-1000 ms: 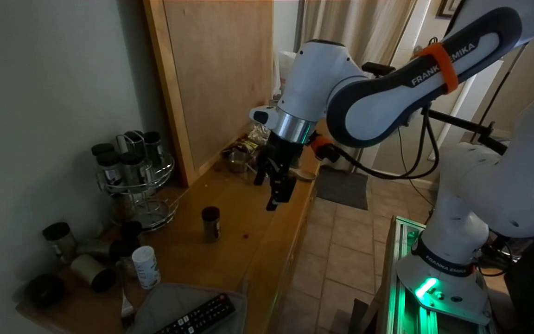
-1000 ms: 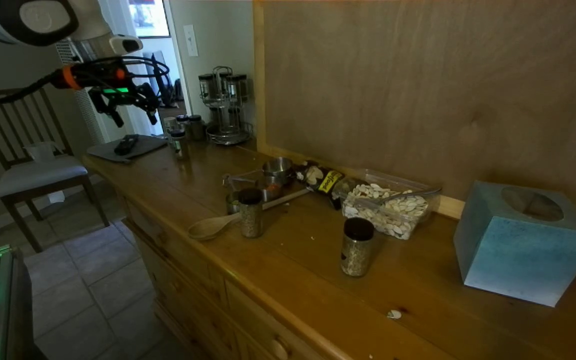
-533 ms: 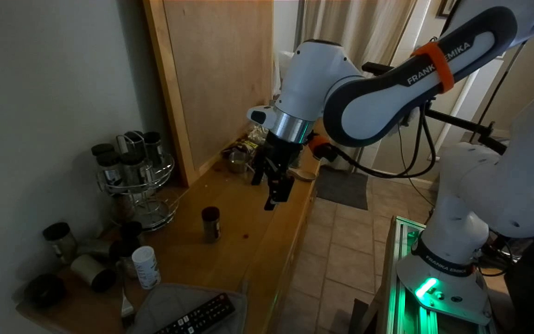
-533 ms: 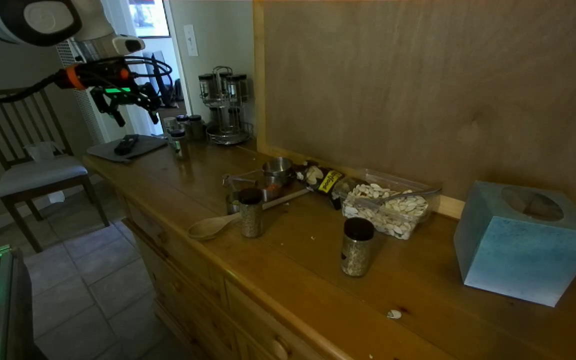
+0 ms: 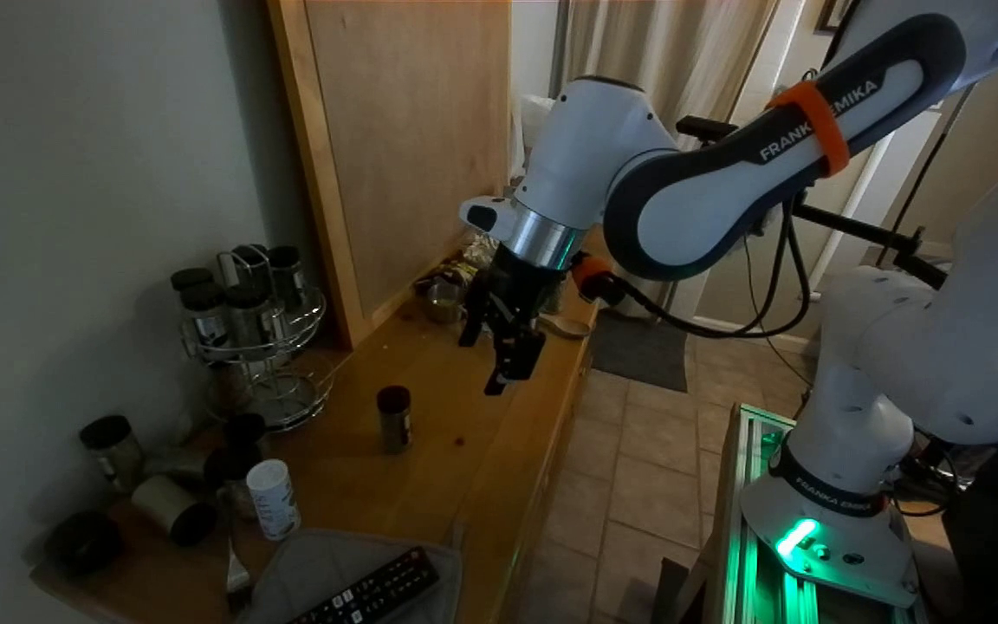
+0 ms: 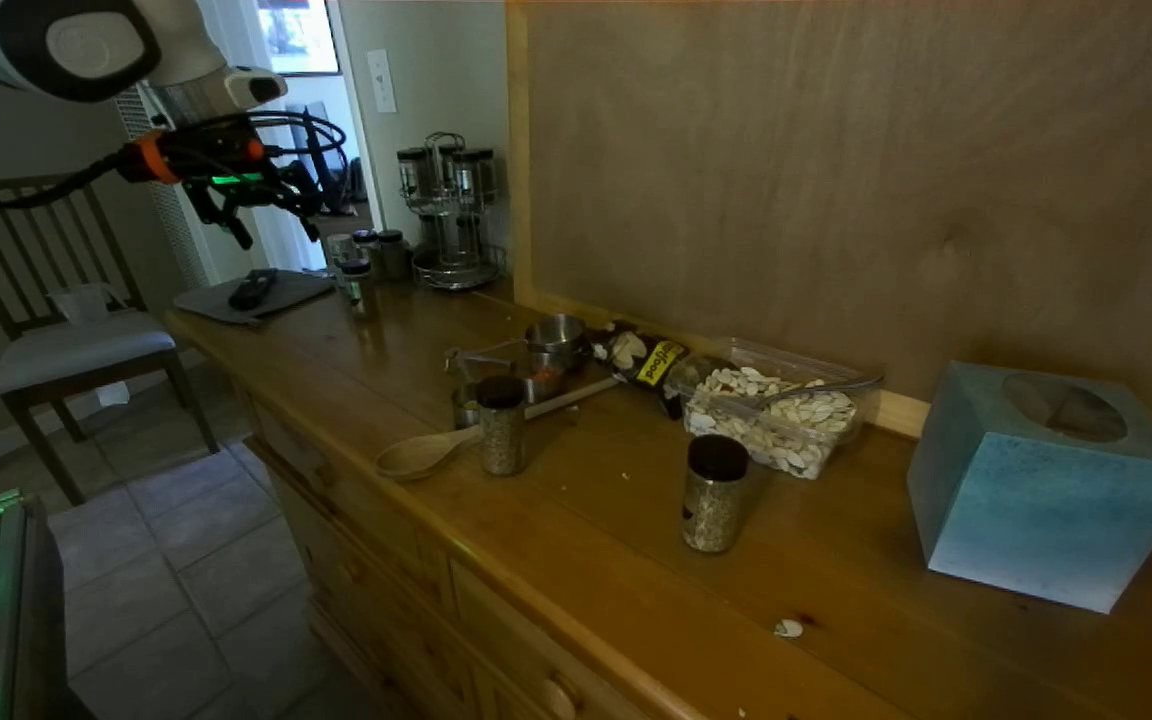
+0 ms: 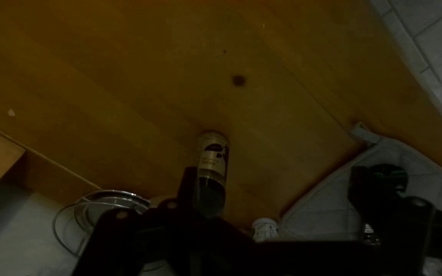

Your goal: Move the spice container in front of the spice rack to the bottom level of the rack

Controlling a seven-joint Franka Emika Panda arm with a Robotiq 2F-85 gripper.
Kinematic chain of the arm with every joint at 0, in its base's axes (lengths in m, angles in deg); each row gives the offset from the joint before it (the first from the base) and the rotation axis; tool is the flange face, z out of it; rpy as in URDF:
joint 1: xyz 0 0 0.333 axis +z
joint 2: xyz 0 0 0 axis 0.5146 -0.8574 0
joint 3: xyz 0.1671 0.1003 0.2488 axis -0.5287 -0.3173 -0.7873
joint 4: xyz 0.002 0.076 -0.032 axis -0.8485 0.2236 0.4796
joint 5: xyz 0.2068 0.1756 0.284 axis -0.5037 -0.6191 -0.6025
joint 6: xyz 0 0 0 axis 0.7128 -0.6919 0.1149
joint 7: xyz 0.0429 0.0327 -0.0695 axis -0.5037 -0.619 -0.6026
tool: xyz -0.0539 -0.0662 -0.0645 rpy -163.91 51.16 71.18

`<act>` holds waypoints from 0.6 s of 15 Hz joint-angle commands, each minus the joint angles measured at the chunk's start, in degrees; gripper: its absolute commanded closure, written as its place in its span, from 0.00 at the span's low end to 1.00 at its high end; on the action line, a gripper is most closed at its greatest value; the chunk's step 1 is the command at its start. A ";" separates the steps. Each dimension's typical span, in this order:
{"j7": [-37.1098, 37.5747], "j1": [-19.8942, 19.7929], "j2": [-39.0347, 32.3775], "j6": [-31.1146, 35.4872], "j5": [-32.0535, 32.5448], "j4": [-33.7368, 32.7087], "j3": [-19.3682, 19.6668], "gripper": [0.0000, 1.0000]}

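The spice container is a small dark-capped jar upright on the wooden counter, in front of the spice rack. It also shows in an exterior view and in the wrist view, where its cap lies beside the left finger. The spice rack is a tiered wire carousel by the wall; it also shows in an exterior view and partly in the wrist view. Jars fill its upper tier; a jar shows at the back of its bottom tier. My gripper is open and empty, above the counter, apart from the container.
A white cup and several grey jars lie left of the container. A grey pad holds a remote. Behind the gripper are metal cups, a wooden spoon, two jars and a tissue box.
My gripper has shifted slightly toward the rack side and tilted a little. The container, rack and other objects have not moved.
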 commanded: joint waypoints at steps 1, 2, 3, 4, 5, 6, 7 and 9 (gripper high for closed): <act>-6.79 2.99 -2.32 7.81 -6.12 1.57 1.64 0.00; -8.26 3.66 -2.87 9.73 -7.68 1.92 2.00 0.00; -10.02 4.57 -3.77 12.00 -9.76 2.25 2.57 0.00; -12.33 5.97 -4.47 13.97 -12.55 2.46 3.45 0.00; -14.37 6.80 -5.24 16.09 -14.71 2.79 4.20 0.00; -17.34 8.46 -5.77 17.97 -18.08 2.98 5.39 0.00; -20.84 10.78 -6.21 19.29 -21.91 3.00 7.35 0.00; -27.87 14.51 -6.61 20.40 -29.59 2.55 10.53 0.00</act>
